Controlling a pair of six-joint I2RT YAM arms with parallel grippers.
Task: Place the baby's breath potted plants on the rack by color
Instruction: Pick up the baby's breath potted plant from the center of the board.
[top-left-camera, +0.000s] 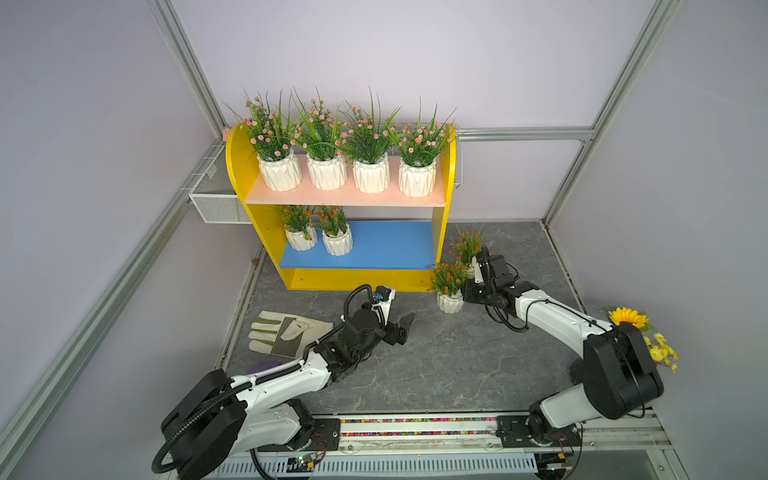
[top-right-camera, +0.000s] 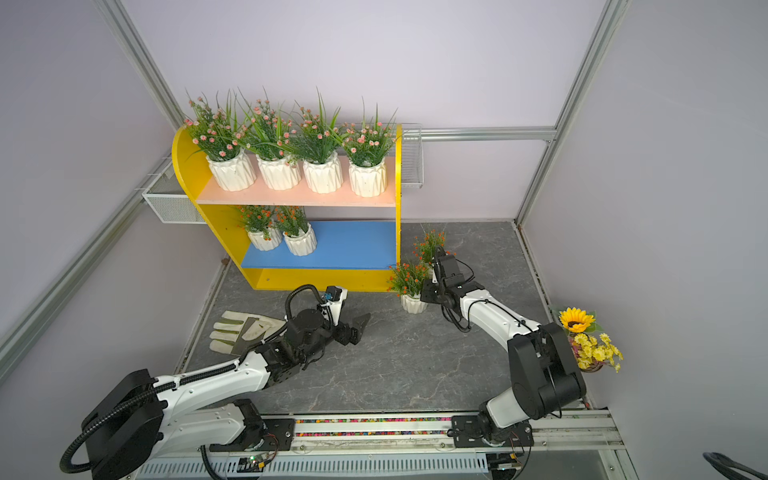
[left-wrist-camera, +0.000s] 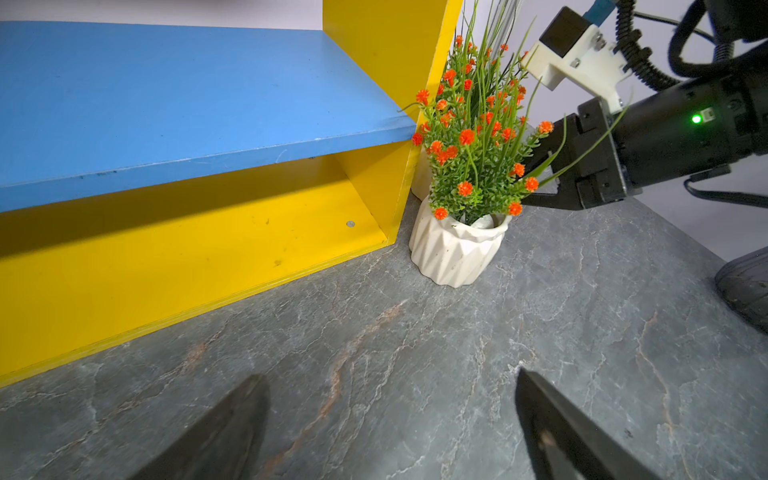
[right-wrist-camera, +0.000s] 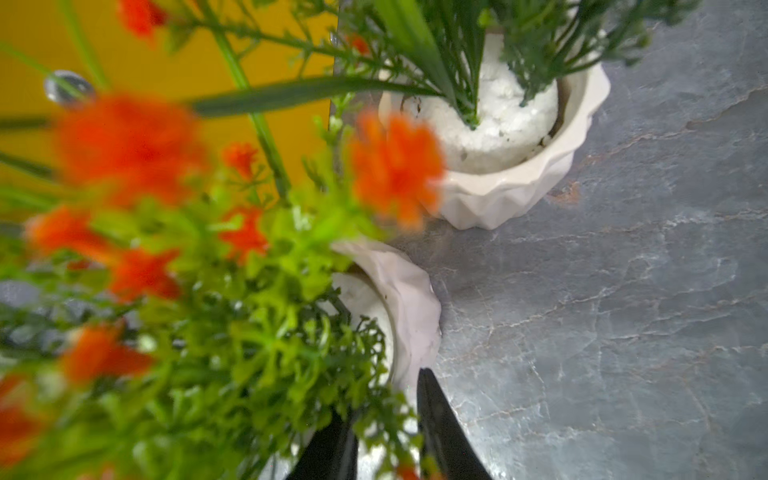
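Step in hand: by my reading, the right gripper (right-wrist-camera: 386, 399) is taking the nearer orange plant (top-left-camera: 448, 282) by the rim of its white pot (right-wrist-camera: 415, 307).
Right jaws: one finger is inside the pot and one outside, with the rim wall between them. Foliage hides the inner tip, so I cannot tell whether the clamp is made.
Left gripper (left-wrist-camera: 390, 415): jaws wide apart with nothing between them, low over the table (top-left-camera: 436, 365), centre of both top views.
Plant location: on the table just off the rack's right foot, right of centre in both top views. The second orange plant (top-left-camera: 466, 246) stands just behind it, the pots near but apart.
Rack (top-left-camera: 353, 279): the pink board (top-left-camera: 345, 198) is full with four pink plants (top-left-camera: 371, 137). The blue board (top-left-camera: 386, 245) carries two shelved orange plants (top-left-camera: 332, 222) at its left end, and its right half is bare.
Recommended handling: seat the fingers deep on the rim before lifting. Rise straight up so the sprigs pull free of the neighbour. Keep the pot upright, enter under the pink board and set down beside the shelved pair.
Risks: a one-sided rim grip may let the pot swing, and the yellow side panel is close.
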